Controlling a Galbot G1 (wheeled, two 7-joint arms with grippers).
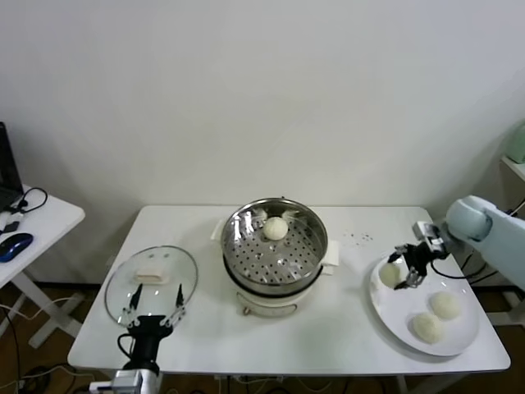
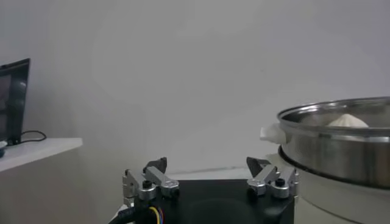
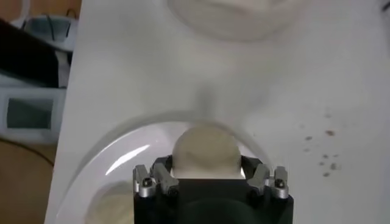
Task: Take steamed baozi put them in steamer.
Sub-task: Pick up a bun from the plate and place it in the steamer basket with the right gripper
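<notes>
Held baozi (image 3: 204, 150): at the plate's near-steamer edge, between the fingers of the right gripper (image 1: 408, 268); narrowly closed on its sides, ready for lifting
Other baozi: one in the steamer (image 1: 275, 246); two (image 1: 444, 304) waiting on the white plate (image 1: 467, 338)
Left gripper (image 1: 153, 308): idle, spread wide, empty, beside the glass lid (image 1: 148, 283); it leaves the steamer free

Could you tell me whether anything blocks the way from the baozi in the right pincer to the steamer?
Nothing visible does: the right pincer grips a baozi at the plate, and the steamer stands uncovered.
</notes>
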